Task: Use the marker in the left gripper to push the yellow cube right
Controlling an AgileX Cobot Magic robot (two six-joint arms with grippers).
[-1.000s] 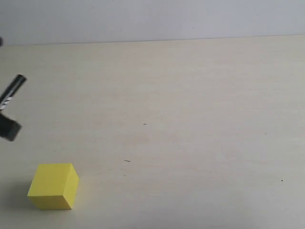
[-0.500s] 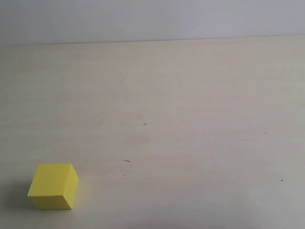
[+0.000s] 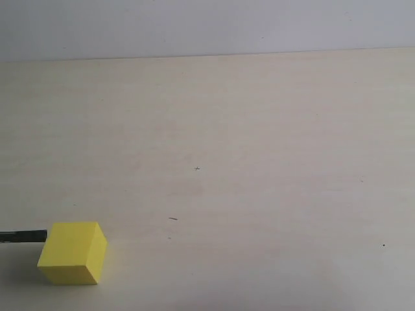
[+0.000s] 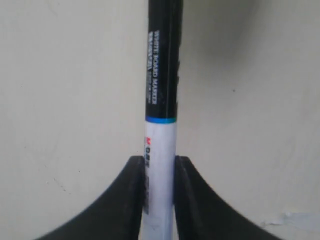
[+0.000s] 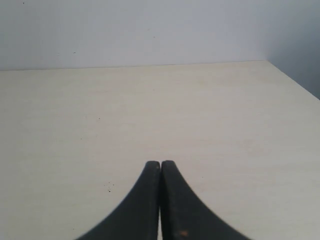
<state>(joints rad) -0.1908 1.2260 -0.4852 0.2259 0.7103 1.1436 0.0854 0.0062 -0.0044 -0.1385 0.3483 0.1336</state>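
left fingers [image 4: 136, 172] clenched on the marker [image 4: 161, 100]; its tip looks to touch the left side of the yellow cube [image 3: 71, 253], toward the far corner, front-left on the counter [image 3: 259, 162]. an off-centre push may spin the cube, tip slipping past. right fingers [image 5: 154, 175] pressed together, empty.

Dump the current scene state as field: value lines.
left end effector: shut on marker
right end effector: shut, holding nothing
yellow cube: on table, near-left corner in exterior view
marker tip: at the cube's left side, contact unclear
marker pose: roughly level, pointing right toward the cube
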